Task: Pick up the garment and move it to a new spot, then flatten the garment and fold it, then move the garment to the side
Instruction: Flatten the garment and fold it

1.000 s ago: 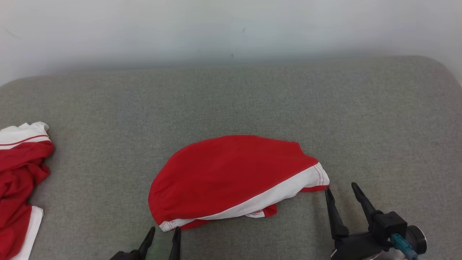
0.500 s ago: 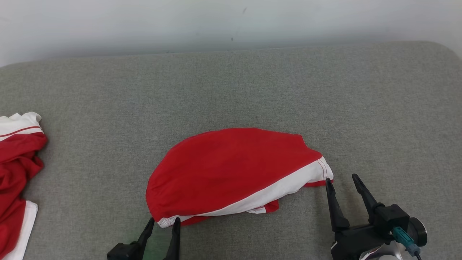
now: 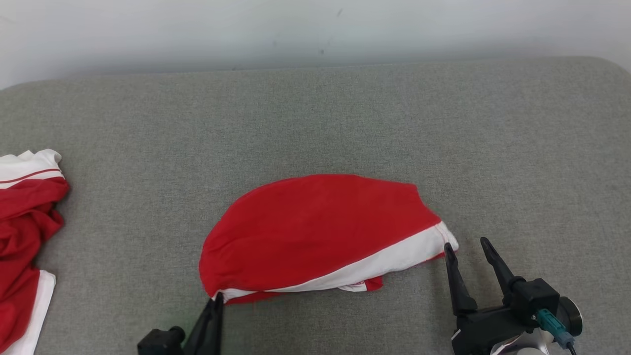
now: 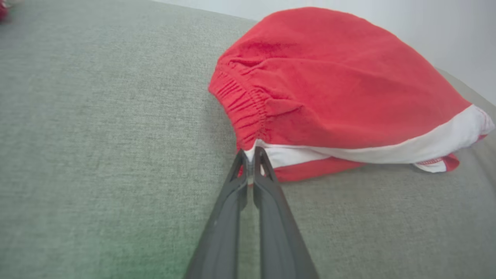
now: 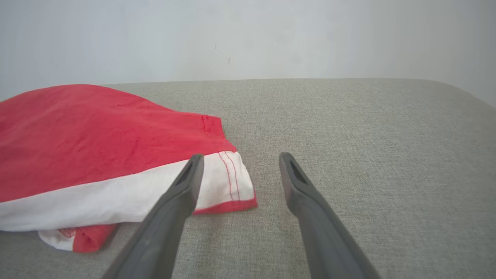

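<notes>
The garment (image 3: 315, 231) is a red piece with a white band along its near edge, lying folded in the middle of the grey surface; it also appears in the left wrist view (image 4: 341, 89) and the right wrist view (image 5: 93, 147). My left gripper (image 3: 217, 299) is shut on the garment's near-left corner, where the white band meets the gathered red hem (image 4: 251, 153). My right gripper (image 3: 466, 245) stands open at the garment's right corner; in the right wrist view (image 5: 240, 157) the white corner lies between its fingers.
A second red and white garment (image 3: 24, 222) lies crumpled at the left edge of the grey padded surface (image 3: 345, 123). A pale wall (image 3: 296, 29) runs behind the surface, whose far right corner is rounded.
My left gripper has shut on the garment's near-left corner. The head camera has shifted a little. The right gripper holds its place, open.
</notes>
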Controlling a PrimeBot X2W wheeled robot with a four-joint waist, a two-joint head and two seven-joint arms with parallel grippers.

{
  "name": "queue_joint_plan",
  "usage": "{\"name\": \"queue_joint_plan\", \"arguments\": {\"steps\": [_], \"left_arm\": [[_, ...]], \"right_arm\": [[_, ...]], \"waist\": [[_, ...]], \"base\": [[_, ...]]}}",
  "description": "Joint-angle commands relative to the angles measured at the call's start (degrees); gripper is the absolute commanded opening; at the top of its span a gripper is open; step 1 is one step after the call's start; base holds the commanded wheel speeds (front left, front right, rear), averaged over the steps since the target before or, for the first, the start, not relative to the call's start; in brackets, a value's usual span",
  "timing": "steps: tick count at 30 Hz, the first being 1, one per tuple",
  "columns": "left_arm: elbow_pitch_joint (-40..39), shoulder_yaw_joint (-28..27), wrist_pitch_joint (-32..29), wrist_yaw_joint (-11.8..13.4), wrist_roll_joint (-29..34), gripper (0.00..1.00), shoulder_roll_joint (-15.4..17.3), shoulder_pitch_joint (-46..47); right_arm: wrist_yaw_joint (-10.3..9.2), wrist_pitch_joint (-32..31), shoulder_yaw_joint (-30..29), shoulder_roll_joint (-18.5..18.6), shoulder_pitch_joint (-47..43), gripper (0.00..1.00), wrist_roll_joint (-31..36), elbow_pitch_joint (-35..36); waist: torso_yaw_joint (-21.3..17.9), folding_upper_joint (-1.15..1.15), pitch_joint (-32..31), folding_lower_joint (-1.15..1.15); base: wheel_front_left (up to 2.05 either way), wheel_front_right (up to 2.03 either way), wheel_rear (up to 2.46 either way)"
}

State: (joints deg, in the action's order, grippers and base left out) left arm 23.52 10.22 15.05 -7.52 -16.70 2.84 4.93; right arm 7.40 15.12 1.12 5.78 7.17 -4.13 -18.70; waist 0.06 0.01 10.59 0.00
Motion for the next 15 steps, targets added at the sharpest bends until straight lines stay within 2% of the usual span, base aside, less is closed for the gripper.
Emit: {"name": "queue_joint_plan", "arguments": {"steps": [1,5,9,15], "left_arm": [[-0.3,-1.4,0.2,0.1,1.0,0.0,0.1,0.4],[-1.1,-4.3,0.2,1.1,2.8,0.0,0.0,-0.5],[-1.2,-5.7,0.2,1.0,3.8,0.0,0.1,-0.7],[-1.4,-5.3,0.2,1.1,3.5,0.0,0.1,-0.3]], "right_arm": [[0.18,0.0,0.1,0.1,0.5,1.0,-0.7,-0.2],[0.18,0.0,0.7,-0.2,0.7,1.0,-2.1,-1.3],[0.18,0.0,4.1,0.5,1.1,1.0,-5.2,-3.2],[0.18,0.0,7.3,1.7,1.7,0.99,-8.4,-5.2]], "waist": [[0.1,-0.01,-0.1,0.0],[0.4,-0.01,-0.1,0.0],[0.9,-0.01,0.2,0.0],[1.1,-0.01,0.4,0.0]], "base": [[0.0,0.0,0.0],[0.0,0.0,0.0],[0.0,0.0,0.0],[0.0,0.0,0.0]]}}
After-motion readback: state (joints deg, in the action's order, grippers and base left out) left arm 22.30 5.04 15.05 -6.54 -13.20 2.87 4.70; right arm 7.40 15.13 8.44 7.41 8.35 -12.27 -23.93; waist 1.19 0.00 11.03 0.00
